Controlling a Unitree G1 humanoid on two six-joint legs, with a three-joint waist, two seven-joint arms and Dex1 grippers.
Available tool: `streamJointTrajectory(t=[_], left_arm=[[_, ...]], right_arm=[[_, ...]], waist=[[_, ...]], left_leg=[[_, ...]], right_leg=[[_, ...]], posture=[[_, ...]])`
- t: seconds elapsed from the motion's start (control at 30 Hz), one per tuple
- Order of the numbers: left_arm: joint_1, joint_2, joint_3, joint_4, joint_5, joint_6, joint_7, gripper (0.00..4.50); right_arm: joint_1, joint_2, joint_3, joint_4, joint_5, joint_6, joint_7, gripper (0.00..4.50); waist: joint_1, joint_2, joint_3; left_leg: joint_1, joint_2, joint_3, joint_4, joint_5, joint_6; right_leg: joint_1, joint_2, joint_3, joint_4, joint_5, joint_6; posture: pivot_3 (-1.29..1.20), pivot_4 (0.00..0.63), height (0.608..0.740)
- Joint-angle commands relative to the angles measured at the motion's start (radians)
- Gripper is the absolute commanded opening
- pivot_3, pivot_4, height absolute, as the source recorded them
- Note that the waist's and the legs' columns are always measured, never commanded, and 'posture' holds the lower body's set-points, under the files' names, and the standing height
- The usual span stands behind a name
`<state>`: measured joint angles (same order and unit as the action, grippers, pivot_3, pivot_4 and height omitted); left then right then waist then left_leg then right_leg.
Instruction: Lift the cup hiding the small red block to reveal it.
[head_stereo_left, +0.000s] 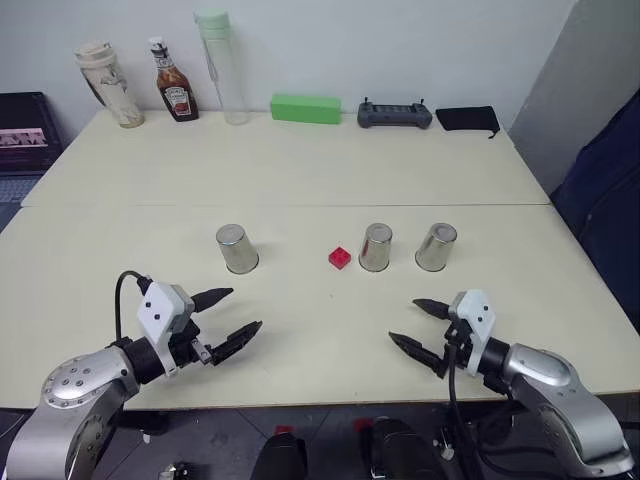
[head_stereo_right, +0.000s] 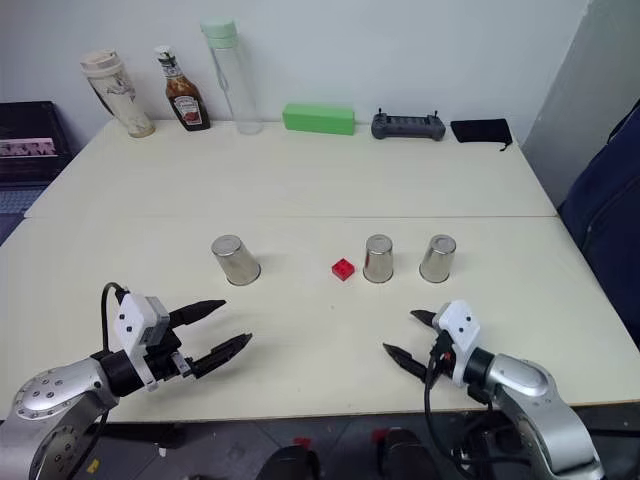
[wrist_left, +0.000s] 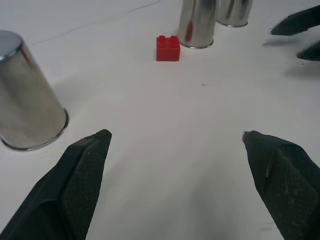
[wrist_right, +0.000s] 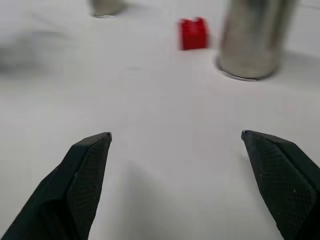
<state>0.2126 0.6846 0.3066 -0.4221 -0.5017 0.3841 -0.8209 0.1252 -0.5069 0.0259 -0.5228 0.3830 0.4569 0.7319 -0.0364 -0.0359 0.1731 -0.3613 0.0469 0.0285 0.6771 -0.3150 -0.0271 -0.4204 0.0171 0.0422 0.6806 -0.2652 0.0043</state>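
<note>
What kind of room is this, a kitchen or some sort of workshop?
Most likely a lab or test room, not a kitchen: three metal cups and a red block laid out on a plain table, with a handheld controller at the back.

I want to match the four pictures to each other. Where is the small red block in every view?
Left eye view: small red block at centre, uncovered, just left of the middle metal cup.
Right eye view: block at centre, left of that cup.
Left wrist view: block near the top.
Right wrist view: block near the top.
Shared landmark: the middle metal cup beside it.
</note>
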Motion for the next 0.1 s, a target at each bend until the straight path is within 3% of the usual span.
streamJointTrajectory(t=[0.03,0.1], left_arm=[[-0.030,0.012,-0.002,-0.031,0.012,0.025,0.039,4.50],[-0.034,0.006,0.001,-0.047,-0.013,0.039,0.036,4.50]], right_arm=[[-0.003,-0.001,-0.058,-0.111,0.073,0.000,-0.014,4.43],[-0.012,0.008,-0.063,-0.129,0.081,0.018,-0.046,4.43]], waist=[[0.001,0.000,0.000],[0.001,0.000,0.000]], left_leg=[[0.000,0.000,0.000,0.000,0.000,0.000],[0.000,0.000,0.000,0.001,0.001,0.000]], right_leg=[[0.000,0.000,0.000,0.000,0.000,0.001],[0.000,0.000,0.000,0.000,0.001,0.002]], posture=[[0.00,0.150,0.740],[0.00,0.150,0.740]])
